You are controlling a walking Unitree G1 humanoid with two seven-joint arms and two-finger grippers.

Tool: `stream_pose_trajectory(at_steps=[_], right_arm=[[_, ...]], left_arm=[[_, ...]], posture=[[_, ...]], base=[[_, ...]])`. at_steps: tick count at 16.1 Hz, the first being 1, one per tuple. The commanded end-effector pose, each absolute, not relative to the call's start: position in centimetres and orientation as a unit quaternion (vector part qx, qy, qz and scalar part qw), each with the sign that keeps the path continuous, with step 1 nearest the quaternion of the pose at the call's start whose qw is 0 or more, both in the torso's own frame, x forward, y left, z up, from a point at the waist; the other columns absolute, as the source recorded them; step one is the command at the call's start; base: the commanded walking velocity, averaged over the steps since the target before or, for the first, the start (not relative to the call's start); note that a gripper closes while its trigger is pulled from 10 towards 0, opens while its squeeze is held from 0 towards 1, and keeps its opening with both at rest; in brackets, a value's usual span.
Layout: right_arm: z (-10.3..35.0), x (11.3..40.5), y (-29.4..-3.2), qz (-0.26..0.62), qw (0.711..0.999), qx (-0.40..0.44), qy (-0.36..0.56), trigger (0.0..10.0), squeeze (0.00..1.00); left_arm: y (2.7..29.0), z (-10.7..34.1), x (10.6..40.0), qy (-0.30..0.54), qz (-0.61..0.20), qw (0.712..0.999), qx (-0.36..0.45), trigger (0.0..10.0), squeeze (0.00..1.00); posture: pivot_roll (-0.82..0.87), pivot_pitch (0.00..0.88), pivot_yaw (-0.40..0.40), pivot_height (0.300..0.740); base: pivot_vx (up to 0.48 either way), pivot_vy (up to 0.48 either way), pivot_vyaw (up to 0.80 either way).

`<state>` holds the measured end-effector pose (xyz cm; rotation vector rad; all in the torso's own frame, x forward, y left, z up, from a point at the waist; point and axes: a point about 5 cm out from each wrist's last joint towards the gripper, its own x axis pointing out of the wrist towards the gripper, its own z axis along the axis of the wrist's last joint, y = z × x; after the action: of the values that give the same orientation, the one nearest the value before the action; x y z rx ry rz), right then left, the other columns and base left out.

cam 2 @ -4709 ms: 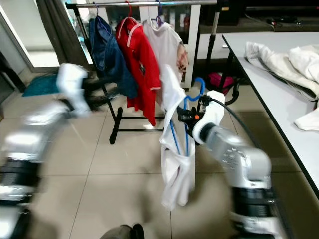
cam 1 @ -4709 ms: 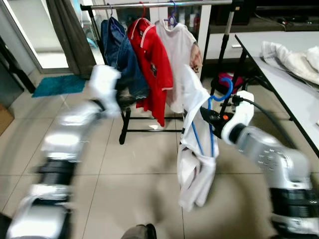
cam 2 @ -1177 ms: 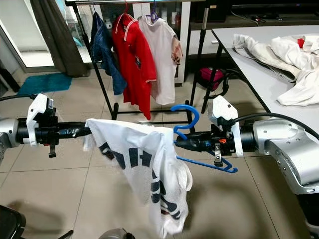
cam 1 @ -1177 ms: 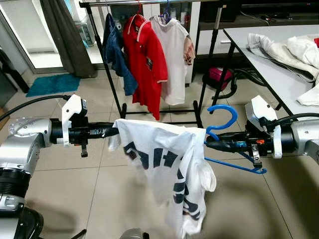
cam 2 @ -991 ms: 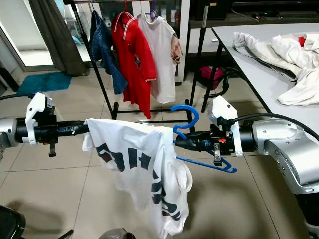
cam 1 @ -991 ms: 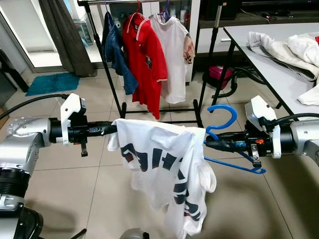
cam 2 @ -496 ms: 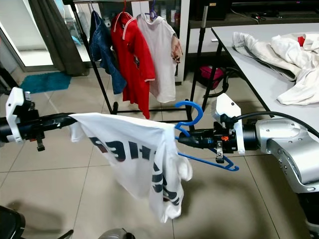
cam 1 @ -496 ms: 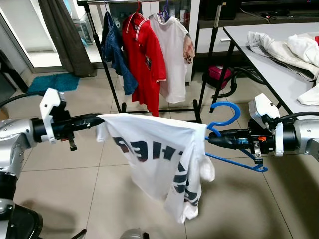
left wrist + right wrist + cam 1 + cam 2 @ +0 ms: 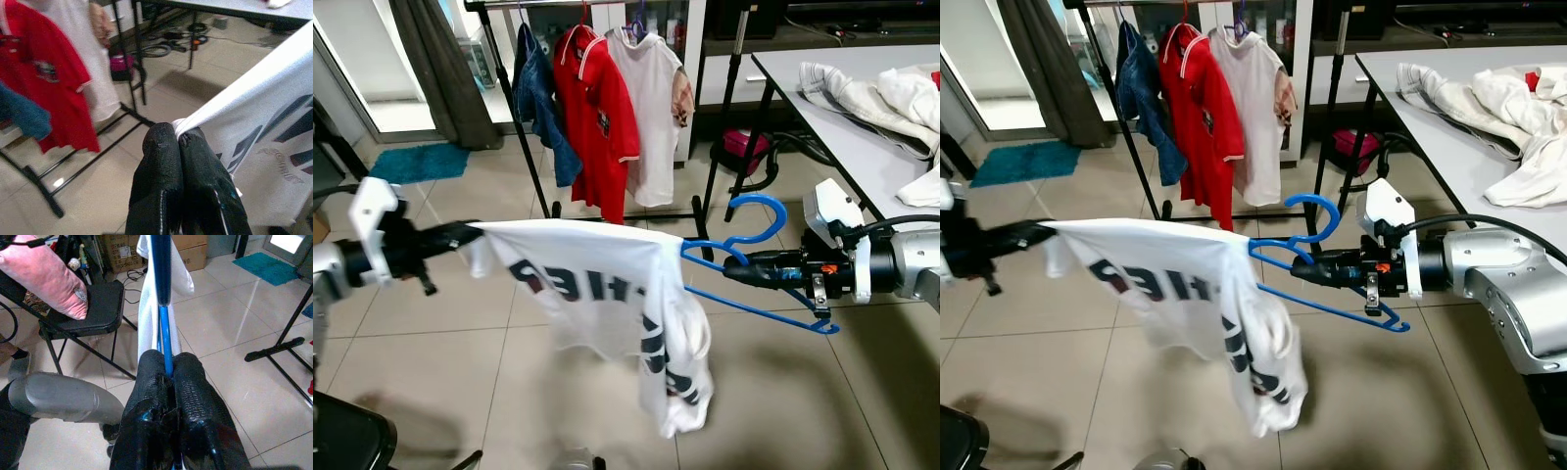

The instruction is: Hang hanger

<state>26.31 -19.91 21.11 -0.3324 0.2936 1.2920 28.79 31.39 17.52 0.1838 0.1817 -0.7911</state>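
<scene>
A white T-shirt [image 9: 597, 284] with dark lettering hangs stretched between my two arms above the tiled floor. My left gripper [image 9: 470, 233] is shut on one corner of it, with the pinched cloth seen at the left fingertips [image 9: 175, 137]. My right gripper [image 9: 736, 269] is shut on a blue hanger [image 9: 754, 211], whose hook curls upward and whose one arm reaches into the shirt. In the right wrist view the hanger's blue bar [image 9: 162, 293] runs out from between the closed fingers [image 9: 190, 382]. Behind stands a clothes rail [image 9: 607, 4].
On the rail hang a denim jacket [image 9: 540, 98], a red polo [image 9: 597, 108] and a white shirt [image 9: 656, 108]. A grey table [image 9: 862, 117] with crumpled clothes stands at the right. A black chair [image 9: 88, 308] with a pink cushion [image 9: 44, 276] is nearby.
My left arm has swung out to the left, pulling the shirt wider and flatter. The hanger's arm now shows more, further out of the shirt. The right arm has moved too.
</scene>
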Motion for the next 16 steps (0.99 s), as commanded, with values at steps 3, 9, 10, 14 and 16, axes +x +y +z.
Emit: stream_pose_trajectory(at_steps=[3,9,10,14,16], right_arm=[[22.0,26.7,-19.9,0.597,0.778,-0.164,0.112,10.0,0.00],[21.9,26.8,-19.6,0.598,0.778,-0.163,0.106,10.0,0.00],[21.9,26.8,-19.4,0.598,0.778,-0.162,0.104,10.0,0.00],[21.8,26.8,-19.2,0.597,0.780,-0.160,0.100,10.0,0.00],[21.3,27.0,-19.1,0.586,0.786,-0.162,0.110,10.0,0.00]], left_arm=[[33.3,17.9,28.4,0.096,-0.342,0.928,0.113,0.0,0.00],[31.7,17.1,29.0,0.100,-0.371,0.916,0.114,10.0,0.00],[31.5,17.2,29.3,0.092,-0.369,0.918,0.114,10.0,1.00],[32.2,18.4,29.7,0.084,-0.362,0.920,0.126,10.0,1.00],[33.0,20.1,29.9,0.073,-0.355,0.923,0.131,10.0,1.00]], posture=[[0.07,0.000,0.085,0.740],[0.06,0.000,0.085,0.740],[0.06,0.000,0.087,0.740],[0.07,0.000,0.088,0.740],[0.07,0.000,0.087,0.740]], base=[[0.000,0.000,0.00],[0.000,0.000,0.00],[0.000,0.000,0.00],[0.000,0.000,0.00],[0.000,0.000,0.00]])
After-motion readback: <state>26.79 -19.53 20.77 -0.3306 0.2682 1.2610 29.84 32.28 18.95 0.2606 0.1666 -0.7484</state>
